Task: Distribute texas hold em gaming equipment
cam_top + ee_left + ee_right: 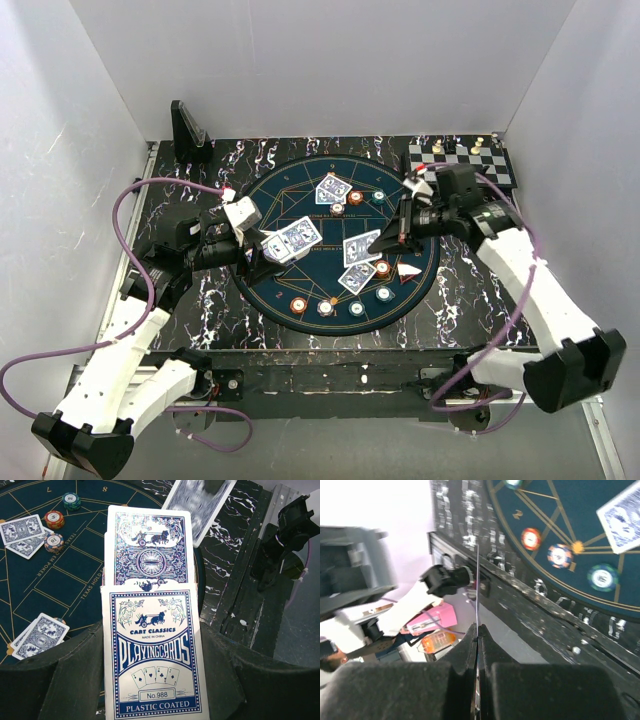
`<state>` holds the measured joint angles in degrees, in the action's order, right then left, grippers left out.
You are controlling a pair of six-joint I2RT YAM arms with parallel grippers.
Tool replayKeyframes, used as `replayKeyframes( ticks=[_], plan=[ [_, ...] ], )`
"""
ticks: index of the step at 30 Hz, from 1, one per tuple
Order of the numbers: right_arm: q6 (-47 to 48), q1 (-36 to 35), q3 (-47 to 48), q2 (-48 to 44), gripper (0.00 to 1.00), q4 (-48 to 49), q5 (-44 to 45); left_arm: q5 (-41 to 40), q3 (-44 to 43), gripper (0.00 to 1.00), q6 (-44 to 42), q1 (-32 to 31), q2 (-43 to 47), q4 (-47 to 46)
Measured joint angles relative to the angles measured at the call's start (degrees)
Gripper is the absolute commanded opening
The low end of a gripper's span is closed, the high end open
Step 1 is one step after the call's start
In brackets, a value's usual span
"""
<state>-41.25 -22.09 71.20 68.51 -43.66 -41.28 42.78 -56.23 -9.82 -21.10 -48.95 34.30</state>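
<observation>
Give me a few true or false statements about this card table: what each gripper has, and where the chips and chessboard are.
1. The left gripper holds a card box with cards sticking out of its top. True.
2. The right gripper is open and empty. False: it is shut on a single card, seen edge-on.
3. The chessboard sits at the far right, off the mat. True.
4. All the chips are stacked on the chessboard. False: they lie spread on the mat.
</observation>
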Motion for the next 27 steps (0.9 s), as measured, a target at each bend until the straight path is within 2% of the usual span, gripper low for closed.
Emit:
replayKeyframes(
  ticks=[3,7,10,22,27],
  plan=[
    [2.3,0.1,-4.7,5.2,0.01,0.6,1.6,0.0,0.0,0.00,0.0,0.0,0.0,0.0],
    [5.2,0.2,-8.2,16.9,0.01,3.8,5.5,0.0,-0.2,0.00,0.0,0.0,0.0,0.0],
    [5.9,0.2,-8.9,20.7,0.01,5.5,6.9,0.1,-0.3,0.00,0.0,0.0,0.0,0.1],
    [7.0,0.2,-11.4,25.3,0.01,12.1,14.1,0.2,-0.5,0.00,0.0,0.0,0.0,0.2],
    [6.8,0.0,-12.9,25.3,0.17,11.2,18.0,0.5,-0.5,0.00,0.0,0.0,0.0,0.2]
  ],
)
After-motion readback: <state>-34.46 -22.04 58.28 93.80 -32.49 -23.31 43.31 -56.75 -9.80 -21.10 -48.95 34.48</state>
